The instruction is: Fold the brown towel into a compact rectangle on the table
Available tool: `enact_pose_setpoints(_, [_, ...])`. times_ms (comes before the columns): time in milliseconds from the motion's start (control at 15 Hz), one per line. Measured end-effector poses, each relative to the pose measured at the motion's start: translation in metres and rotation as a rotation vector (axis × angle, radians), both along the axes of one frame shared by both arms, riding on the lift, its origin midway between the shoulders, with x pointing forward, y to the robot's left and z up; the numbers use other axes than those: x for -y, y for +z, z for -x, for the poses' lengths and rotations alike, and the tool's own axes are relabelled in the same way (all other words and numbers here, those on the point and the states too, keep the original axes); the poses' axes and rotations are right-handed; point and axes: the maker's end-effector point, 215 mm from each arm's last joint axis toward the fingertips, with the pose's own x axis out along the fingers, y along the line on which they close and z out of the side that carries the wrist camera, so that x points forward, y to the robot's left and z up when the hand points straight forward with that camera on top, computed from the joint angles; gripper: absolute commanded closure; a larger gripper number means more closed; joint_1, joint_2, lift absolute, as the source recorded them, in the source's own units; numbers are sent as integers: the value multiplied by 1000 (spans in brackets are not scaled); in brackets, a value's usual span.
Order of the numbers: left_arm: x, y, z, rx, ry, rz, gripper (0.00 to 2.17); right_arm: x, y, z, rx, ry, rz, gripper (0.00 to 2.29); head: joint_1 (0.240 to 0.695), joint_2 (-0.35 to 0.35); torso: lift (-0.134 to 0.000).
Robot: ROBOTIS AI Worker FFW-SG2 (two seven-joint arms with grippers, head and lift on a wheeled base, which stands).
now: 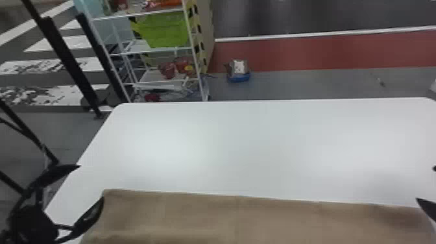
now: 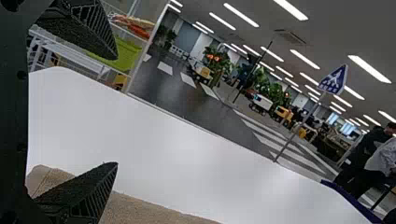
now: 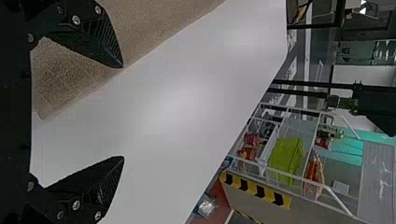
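Observation:
The brown towel lies flat along the table's near edge, its far edge nearly straight. At its left end, my left gripper stands open, one finger tip by the towel's far left corner. My right gripper is at the right edge, one fingertip by the towel's right end. In the left wrist view the left gripper has its fingers wide apart, one of them in front of the towel. The right wrist view has the right gripper open, one finger over the towel.
The white table stretches beyond the towel. Behind its far left side stands a white shelf rack with a green bin. A small blue item is on the floor past the table, and black poles stand at the left.

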Motion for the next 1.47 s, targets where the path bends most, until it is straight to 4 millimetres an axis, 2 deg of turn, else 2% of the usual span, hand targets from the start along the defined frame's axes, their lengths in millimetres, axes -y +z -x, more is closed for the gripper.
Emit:
enact_pose_setpoints(533, [-4,0,8,0,12,13,80,-3,0,0,-4,2,-1,208,695,204,-134])
enact_pose_setpoints(800, [-29,-5,12,-42,109,175,97,-3,-3,-2,-5,1,10,208,695,238,-134])
enact_pose_setpoints(933, [-44,-17,8,-94,191,294,140,-2,-4,-3,-6,2,13,208,695,259,-134])
enact_pose_setpoints(1067, [-63,-39,4,-179,316,445,144,2,-8,-3,-14,-2,13,208,695,278,-134])
enact_pose_setpoints(1133, [-67,-49,5,-224,360,517,144,4,-10,-3,-18,-7,11,208,695,283,-134])
enact_pose_setpoints(1267, [-66,-64,9,-291,414,613,140,11,-10,-3,-16,-18,2,208,695,275,-134])
enact_pose_setpoints(1467, [-50,-81,17,-376,445,716,140,22,-6,-2,0,-39,-40,208,695,246,-134])
